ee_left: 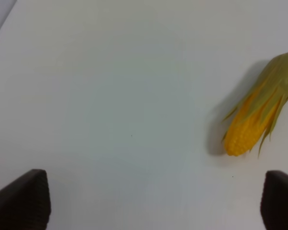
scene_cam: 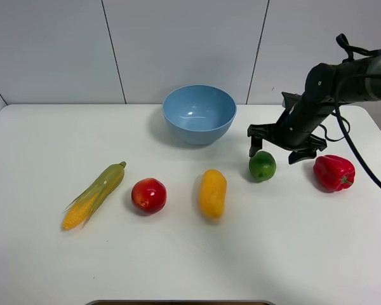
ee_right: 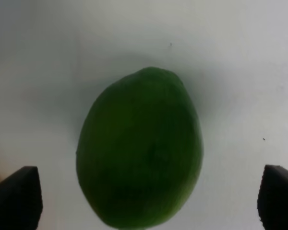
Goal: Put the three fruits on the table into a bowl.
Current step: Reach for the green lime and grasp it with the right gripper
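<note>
Twice spreading fingers [ee_right: 14, 196] apart. Hovering the right gripper [scene_cam: 276, 152] over the lime [scene_cam: 262, 166], clear of it. Hanging the left gripper [ee_left: 151, 206] above the table [scene_cam: 273, 241] near the corn cob [ee_left: 252, 124].

Upper right of the frame: the right arm [scene_cam: 343, 79] is glossy black and tubular, with black cables [scene_cam: 346, 47] (one trails down the right edge); the right gripper [scene_cam: 274, 154] has matte black jaws.

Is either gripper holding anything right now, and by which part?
Nothing is held. The right gripper has its jaws open on either side of the lime, not touching it. The left gripper is open over the table near the corn cob.
</note>
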### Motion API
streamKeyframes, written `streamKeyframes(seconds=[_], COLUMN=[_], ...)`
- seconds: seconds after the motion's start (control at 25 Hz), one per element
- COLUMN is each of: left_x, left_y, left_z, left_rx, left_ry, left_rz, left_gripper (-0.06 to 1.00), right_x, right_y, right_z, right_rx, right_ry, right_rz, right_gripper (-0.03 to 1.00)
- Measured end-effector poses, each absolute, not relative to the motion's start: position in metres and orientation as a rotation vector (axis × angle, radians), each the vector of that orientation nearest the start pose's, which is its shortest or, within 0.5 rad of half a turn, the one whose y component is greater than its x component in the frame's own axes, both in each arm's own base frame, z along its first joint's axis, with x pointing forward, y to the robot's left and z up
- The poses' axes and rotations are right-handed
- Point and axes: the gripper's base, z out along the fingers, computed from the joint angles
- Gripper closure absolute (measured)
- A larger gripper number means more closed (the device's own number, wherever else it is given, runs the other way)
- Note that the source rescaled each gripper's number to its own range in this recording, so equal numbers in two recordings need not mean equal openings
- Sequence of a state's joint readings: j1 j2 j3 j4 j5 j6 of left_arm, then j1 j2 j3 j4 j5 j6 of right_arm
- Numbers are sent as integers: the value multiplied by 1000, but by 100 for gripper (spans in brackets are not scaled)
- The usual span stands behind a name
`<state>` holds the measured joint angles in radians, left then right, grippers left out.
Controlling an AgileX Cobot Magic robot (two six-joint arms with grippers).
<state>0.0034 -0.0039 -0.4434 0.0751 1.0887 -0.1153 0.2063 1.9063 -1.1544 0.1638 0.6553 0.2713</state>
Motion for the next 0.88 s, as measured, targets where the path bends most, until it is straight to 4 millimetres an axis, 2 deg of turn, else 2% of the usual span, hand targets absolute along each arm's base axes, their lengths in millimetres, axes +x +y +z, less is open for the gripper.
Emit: streamKeyframes(seconds=[0.56,0.8,0.84,0.88], left_x=[-1,-1,-1,-1], left_y=[6,6,6,6], left_z=[259,259,259,259], left_rx=[-126,-126,-126,-126], left_ry=[2119,2119,2119,2119], left_rz=[26,26,26,26], left_gripper=[24,24,24,24], right_x=[363,364,364,364], right_y=[84,84,84,85], right_z=[113,104,101,100], right_rx=[271,273,274,272], right_ry=[2922,2928,2933,2936], right_rz=[227,220,218,217], right_gripper=[7,7,8,14])
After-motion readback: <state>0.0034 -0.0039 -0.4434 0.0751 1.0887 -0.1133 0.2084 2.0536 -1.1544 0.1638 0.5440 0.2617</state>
